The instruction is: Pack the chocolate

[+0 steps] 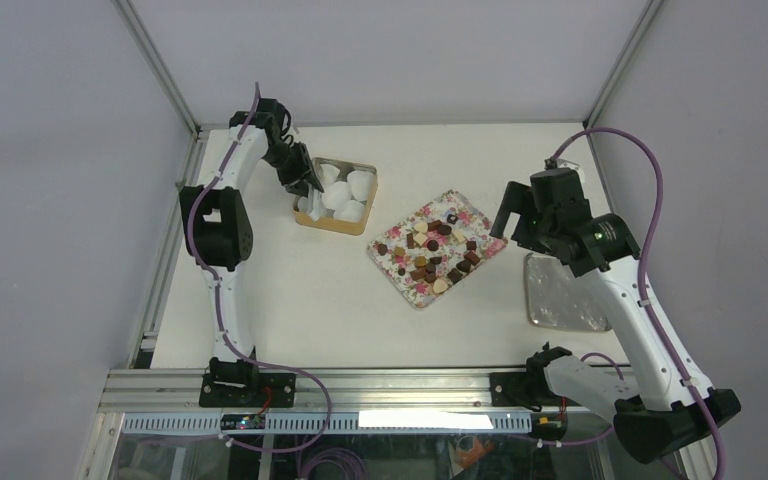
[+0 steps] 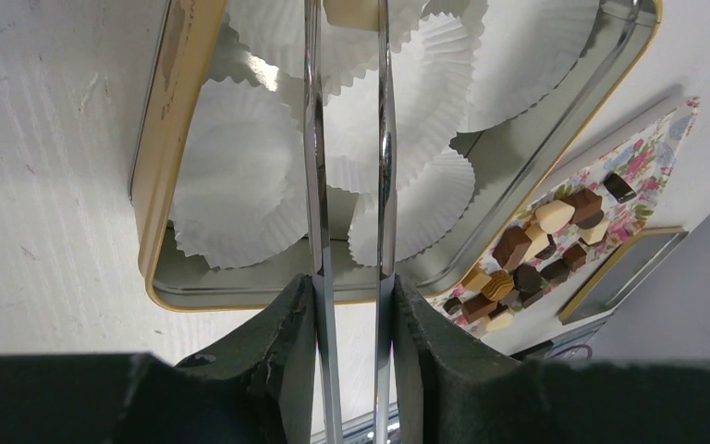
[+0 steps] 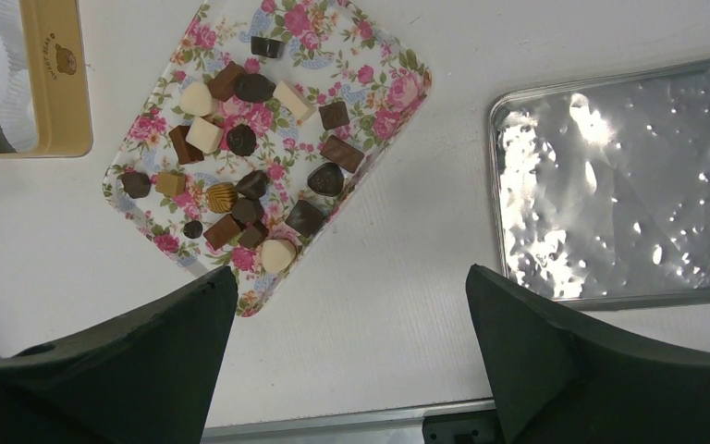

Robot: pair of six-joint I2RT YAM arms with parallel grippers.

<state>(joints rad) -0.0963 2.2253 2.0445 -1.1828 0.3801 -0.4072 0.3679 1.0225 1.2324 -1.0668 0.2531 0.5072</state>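
Note:
Several chocolate pieces (image 1: 430, 255) in brown, tan and cream lie on a pink-flowered tray (image 1: 397, 262); they also show in the right wrist view (image 3: 240, 139) and the left wrist view (image 2: 527, 259). My left gripper (image 1: 300, 175) is shut on metal tongs (image 2: 319, 185). The tong tips pinch a cream piece (image 2: 351, 9) over the white paper cups (image 2: 240, 185) in the gold tin (image 2: 162, 139). My right gripper (image 1: 515, 215) is open and empty, above bare table just right of the tray (image 3: 351, 287).
A silver lid (image 1: 560, 295) lies flat at the right, also in the right wrist view (image 3: 610, 185). The tin (image 1: 335, 222) stands at the back left. The enclosure walls and the aluminium front rail (image 1: 360, 385) bound the table.

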